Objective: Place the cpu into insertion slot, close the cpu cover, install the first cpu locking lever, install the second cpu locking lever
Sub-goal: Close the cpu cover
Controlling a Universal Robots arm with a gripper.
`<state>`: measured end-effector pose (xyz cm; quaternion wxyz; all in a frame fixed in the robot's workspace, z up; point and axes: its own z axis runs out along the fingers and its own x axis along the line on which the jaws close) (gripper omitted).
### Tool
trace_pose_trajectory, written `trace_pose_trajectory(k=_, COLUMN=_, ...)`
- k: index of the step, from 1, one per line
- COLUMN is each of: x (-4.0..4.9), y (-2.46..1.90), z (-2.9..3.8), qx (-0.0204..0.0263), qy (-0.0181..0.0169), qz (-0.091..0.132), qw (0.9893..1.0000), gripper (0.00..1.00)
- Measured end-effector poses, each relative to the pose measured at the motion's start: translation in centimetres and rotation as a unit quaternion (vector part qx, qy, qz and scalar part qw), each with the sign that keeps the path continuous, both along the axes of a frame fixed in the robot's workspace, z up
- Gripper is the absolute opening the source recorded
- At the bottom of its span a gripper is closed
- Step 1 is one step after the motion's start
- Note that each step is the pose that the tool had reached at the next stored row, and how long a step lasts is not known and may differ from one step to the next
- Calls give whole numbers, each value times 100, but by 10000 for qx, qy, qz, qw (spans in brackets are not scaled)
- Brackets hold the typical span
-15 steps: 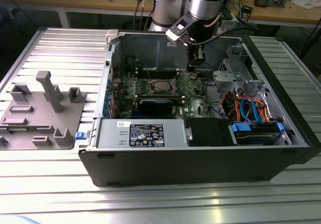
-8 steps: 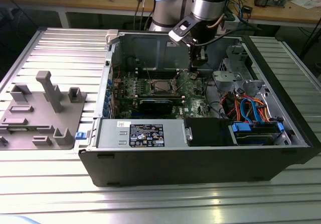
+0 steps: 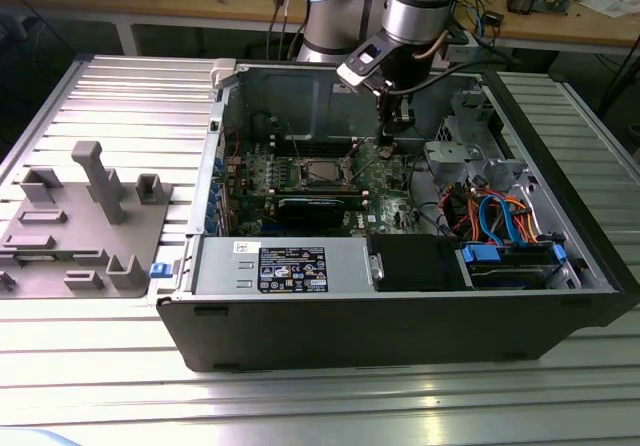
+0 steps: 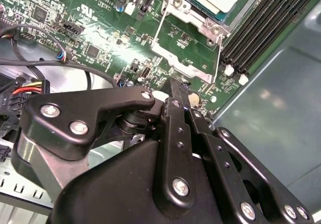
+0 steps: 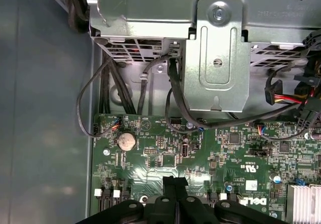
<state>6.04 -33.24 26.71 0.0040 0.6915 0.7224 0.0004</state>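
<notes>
One ribbed silvery desk [image 3: 320, 406] carries an open black computer case [image 3: 400, 321]. Beside the case, at the exterior view's left, lies a grey moulded fixture tray [image 3: 80, 226].

Just inside the case's near wall runs a grey metal bay [image 3: 285, 266] with two labels on top. One is a black sticker [image 3: 292, 269] with white print and symbols, and the other is a small white tag [image 3: 247, 249]. Towards the exterior view's right are a blue drive caddy [image 3: 505, 253] and a bundle of orange and blue cables [image 3: 490, 211].

Deeper in lies the green circuit board [image 3: 385, 191], covered in fine white lettering in both wrist views. A round coin cell [image 5: 126, 141] sits near its edge.

The cpu [image 3: 320, 173] rests in the insertion slot [image 4: 200, 20], silvery top up, next to the long black memory slots [image 4: 261, 23]. The cpu cover [image 4: 183, 63] is swung up off the socket, and green board shows through its window.

The jaws are closed together with nothing between them. They hang low over the board, just beside the raised cover on the side away from the cpu. Above them rises the grey arm [image 3: 420, 6], and a cluttered wooden bench [image 3: 560, 21] stands behind it.
</notes>
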Motion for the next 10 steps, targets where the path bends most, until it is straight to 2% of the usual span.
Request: trace_pose_trajectory(k=10, x=4, y=0, z=-69, qx=-5, qy=0, qz=-1, qw=10000, gripper=11)
